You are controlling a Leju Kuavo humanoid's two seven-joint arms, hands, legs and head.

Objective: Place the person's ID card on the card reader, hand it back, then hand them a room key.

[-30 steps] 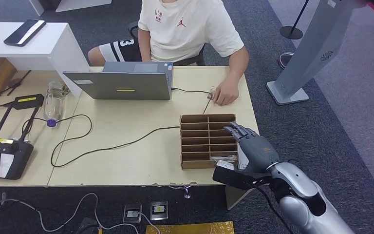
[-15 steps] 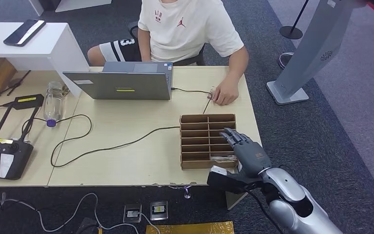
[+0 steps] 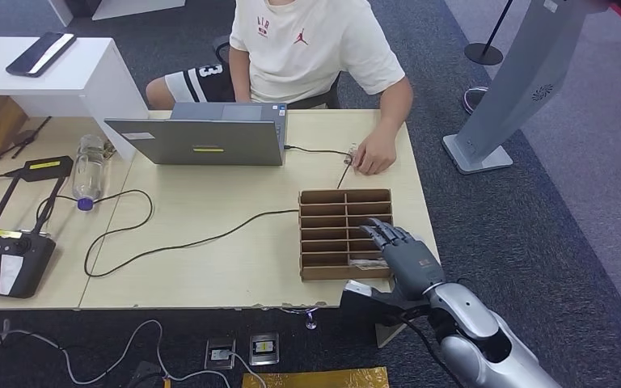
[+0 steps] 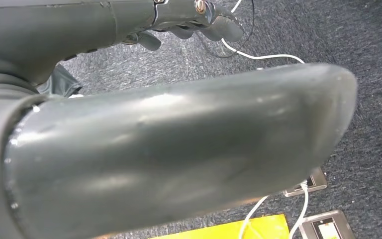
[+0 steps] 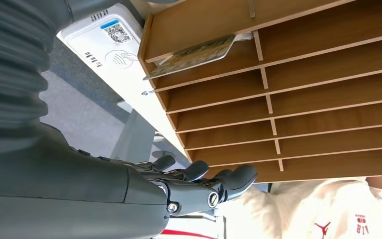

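Since a second ago your right hand (image 3: pixel 408 255) has sunk a little toward the brown cardboard slotted organizer (image 3: pixel 345 233) on the pale wooden surface (image 3: pixel 210 267), and now sits over the right-hand slots nearest you. Its fingers (image 5: pixel 224 181) are stretched out, slightly apart, and hold nothing; you see them hanging just off the organizer's face in the right wrist view. Whether they touch the cardboard, you cannot tell.

One patterned card (image 5: pixel 194 54) lies tilted in the organizer's slot closest to you, its edge sticking out. Just beside that end of the organizer sits a white card reader (image 5: pixel 102 42) with a blue label and a printed code.

Your left hand (image 4: pixel 179 149) hangs over dark grey carpet with white cables; its thick grey thumb blocks most of the view, and you cannot tell how the fingers lie.

Across the surface one person in a cream T-shirt (image 3: pixel 311 40) rests a hand (image 3: pixel 374 153) on the far edge, touching a small clear item on a cable. One grey laptop (image 3: pixel 202 133) stands to the left of that hand, with one black cable (image 3: pixel 170 246) curling from the organizer's side toward one clear plastic bottle (image 3: pixel 89 166). One black controller (image 3: pixel 4 259) lies at the far left.
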